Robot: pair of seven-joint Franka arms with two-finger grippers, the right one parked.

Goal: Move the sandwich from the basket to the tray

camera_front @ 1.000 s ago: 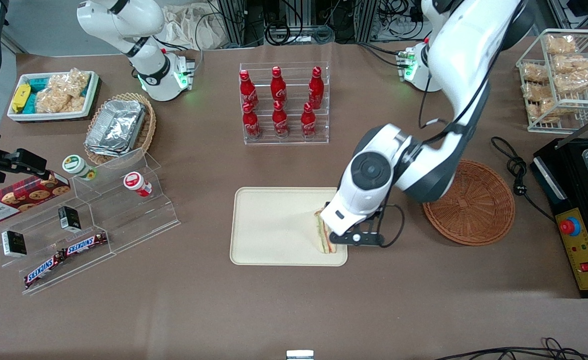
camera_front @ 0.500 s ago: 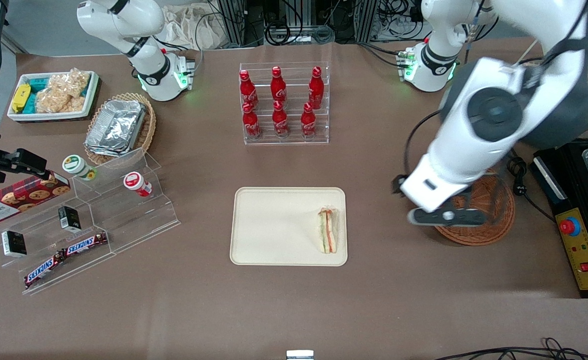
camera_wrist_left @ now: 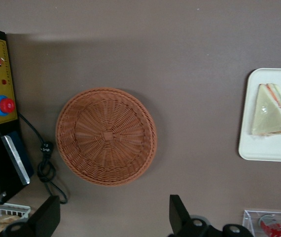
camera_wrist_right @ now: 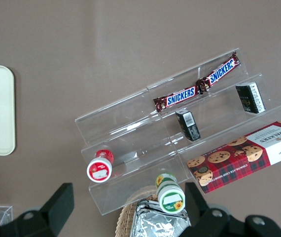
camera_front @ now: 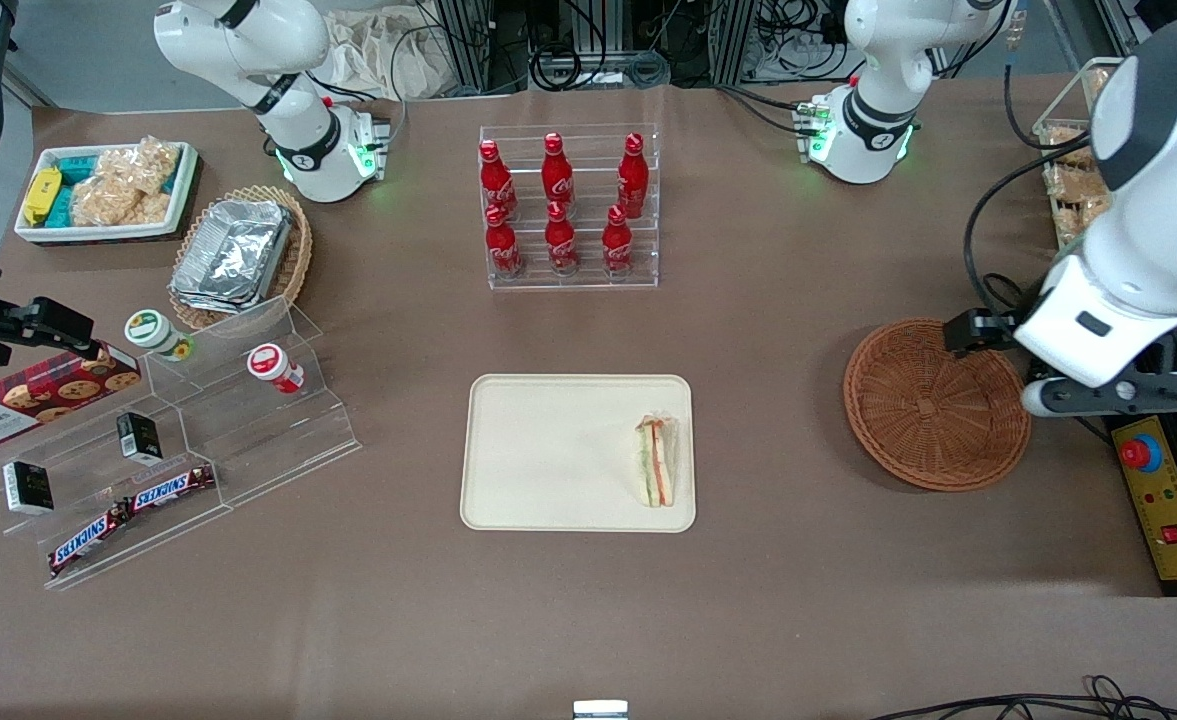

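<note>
The sandwich [camera_front: 656, 461] lies on the tray [camera_front: 548, 450], close to the rim on the side toward the basket [camera_front: 936, 404], and the basket holds nothing, so I judge the task as practically done. The gripper [camera_wrist_left: 113, 217] is well apart from both, raised above the table near the basket's edge at the working arm's end, next to the black control box [camera_front: 1163, 500]. Its fingers [camera_wrist_left: 47, 217] stand wide apart and hold nothing. What could go wrong now is small. The sandwich sits so near the rim that a bump on the tray could push its wrap over the edge. The arm is also close to the control box with its red button [camera_front: 1138, 453] and to the black cable [camera_wrist_left: 44, 168] lying beside the basket, so a careless low move there might catch the cable or press something. The front view shows the whole table: the 6 red bottles [camera_front: 560, 205] in their rack and the full tray with much free space. The left wrist view shows what the front view hides under the arm, namely the 2 open fingers with nothing between them. It also looks straight down into the basket's woven bottom and shows the sandwich's broad triangular face, where the front view gives mostly its layered edge.
</note>
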